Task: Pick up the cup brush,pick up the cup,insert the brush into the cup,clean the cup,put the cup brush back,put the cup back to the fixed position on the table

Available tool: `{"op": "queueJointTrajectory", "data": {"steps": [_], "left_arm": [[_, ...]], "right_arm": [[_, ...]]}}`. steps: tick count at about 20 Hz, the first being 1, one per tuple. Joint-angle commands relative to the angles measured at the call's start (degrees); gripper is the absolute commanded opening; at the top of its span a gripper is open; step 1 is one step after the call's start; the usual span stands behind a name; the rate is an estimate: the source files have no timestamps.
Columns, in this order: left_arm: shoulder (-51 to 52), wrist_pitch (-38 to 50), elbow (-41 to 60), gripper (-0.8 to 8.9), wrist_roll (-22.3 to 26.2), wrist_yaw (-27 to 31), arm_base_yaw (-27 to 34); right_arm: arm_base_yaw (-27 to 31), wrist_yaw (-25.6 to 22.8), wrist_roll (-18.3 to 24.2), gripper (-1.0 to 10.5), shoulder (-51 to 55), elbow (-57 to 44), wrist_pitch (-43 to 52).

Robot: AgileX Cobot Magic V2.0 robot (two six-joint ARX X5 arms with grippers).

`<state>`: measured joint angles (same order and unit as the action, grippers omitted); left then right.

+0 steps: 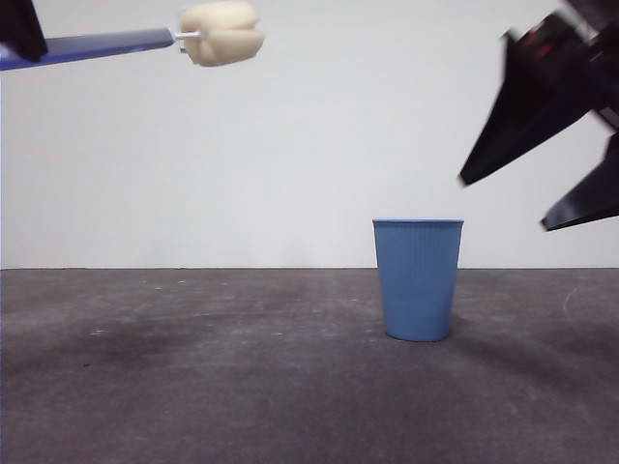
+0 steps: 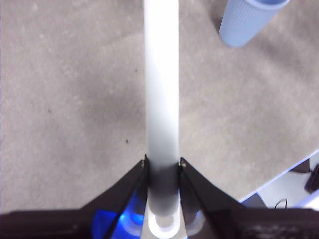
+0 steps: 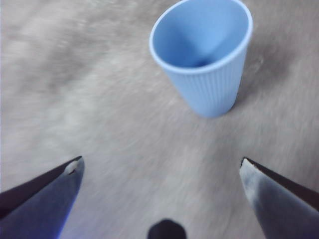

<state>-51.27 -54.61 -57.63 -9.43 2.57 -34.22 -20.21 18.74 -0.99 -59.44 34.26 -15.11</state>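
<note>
The light blue ribbed cup (image 1: 418, 278) stands upright on the dark grey table (image 1: 193, 387), right of centre. My left gripper (image 2: 162, 162) is shut on the grey handle of the cup brush (image 2: 161, 89) and holds it level, high at the upper left of the front view, where the handle (image 1: 97, 45) ends in the cream sponge head (image 1: 222, 33). My right gripper (image 3: 160, 169) is open and empty, above and to the right of the cup (image 3: 204, 59); it shows in the front view (image 1: 503, 203) at the upper right. The cup also shows in the left wrist view (image 2: 249, 20).
A plain white wall stands behind the table. A pale edge and a cable (image 2: 284, 201) lie past the table's border in the left wrist view.
</note>
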Motion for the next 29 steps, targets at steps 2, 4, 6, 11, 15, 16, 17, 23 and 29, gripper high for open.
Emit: {"op": "queueJointTrajectory", "data": {"steps": [2, 4, 6, 11, 15, 16, 17, 23, 29], "left_arm": [[0.1, -0.8, 0.2, -0.08, 1.1, -0.1, -0.2], [0.1, -1.8, 0.2, -0.08, 1.2, -0.2, -0.2], [0.1, -3.0, 0.2, -0.08, 2.0, -0.1, -0.2], [0.1, -4.0, 0.2, -0.08, 2.0, -0.2, -0.2], [0.1, -4.0, 0.2, -0.08, 1.7, -0.2, -0.2], [0.1, -4.0, 0.2, -0.08, 1.5, -0.2, -0.2], [0.1, -4.0, 0.2, -0.08, 1.2, -0.2, -0.2], [0.1, -3.9, 0.2, -0.08, 0.0, -1.7, -0.2], [0.1, -3.8, 0.2, -0.08, -0.7, -1.4, -0.2]], "right_arm": [[-3.5, -6.4, 0.7, 6.0, -7.3, -0.9, 7.9], [-3.8, -8.3, 0.7, 6.0, -11.9, -0.9, 13.3], [-3.8, -8.7, 0.7, 6.0, -15.8, -0.9, 17.8], [-3.8, -8.8, 2.1, 6.0, -23.7, -0.9, 28.0], [-3.8, -8.6, 3.0, 6.0, -27.6, -0.9, 34.4], [-3.8, -8.7, 3.3, 6.0, -28.5, -0.9, 36.6], [-3.8, -8.7, 3.5, 6.0, -29.5, -0.9, 38.4], [-3.5, -8.6, 3.5, 6.0, -35.1, -0.9, 48.2], [-3.5, -8.7, 3.5, 5.2, -39.0, -0.9, 55.3]]}}
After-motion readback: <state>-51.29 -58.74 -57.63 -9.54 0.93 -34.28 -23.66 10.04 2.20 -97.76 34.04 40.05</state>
